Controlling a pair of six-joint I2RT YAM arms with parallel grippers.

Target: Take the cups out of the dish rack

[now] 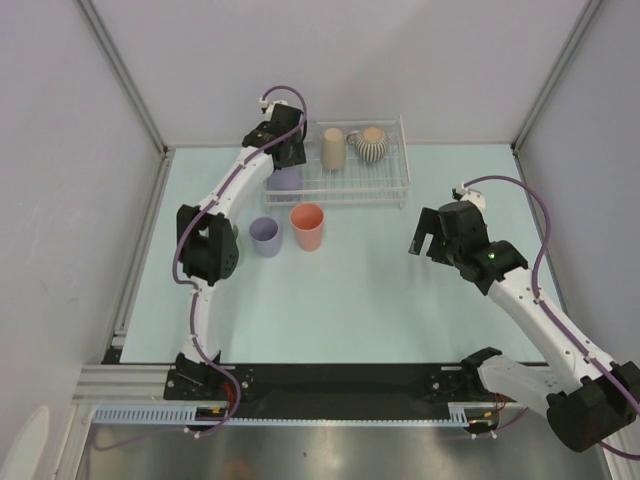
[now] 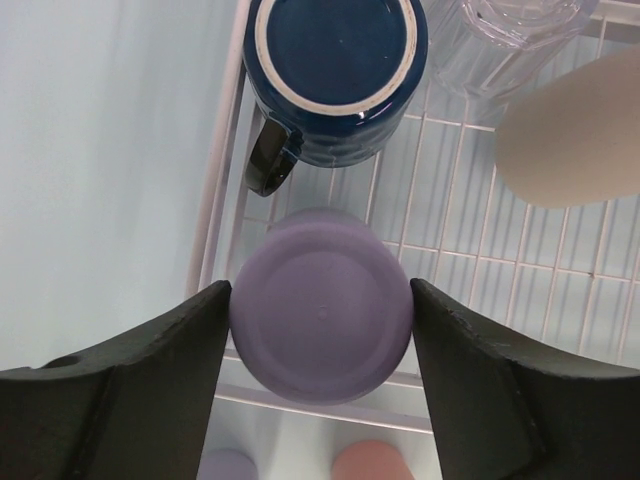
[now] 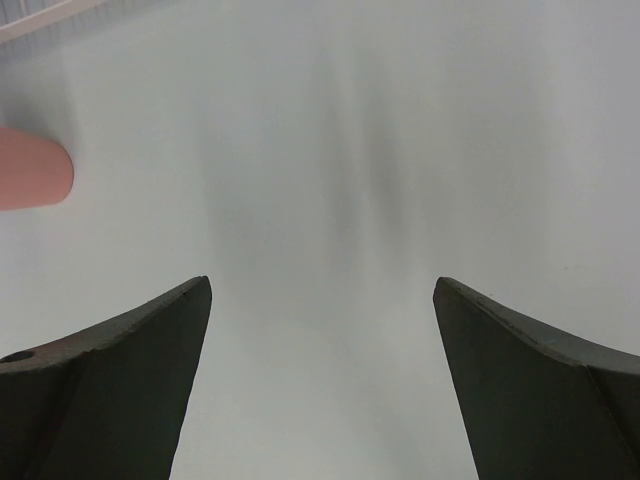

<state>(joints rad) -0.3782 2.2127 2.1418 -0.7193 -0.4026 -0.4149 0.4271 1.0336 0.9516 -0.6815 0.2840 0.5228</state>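
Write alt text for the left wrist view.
The left gripper touches both sides of an upside-down lavender cup in the white wire dish rack. Beyond it stand an inverted navy mug, a clear tumbler and a tan cup.

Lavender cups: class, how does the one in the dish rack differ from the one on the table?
The racked cup stands base up in the dish rack; the table cup stands mouth up on the table. The racked cup sits between the jaws of the left gripper; the table cup stands free beside the salmon-pink cup. Both are lavender and handleless.
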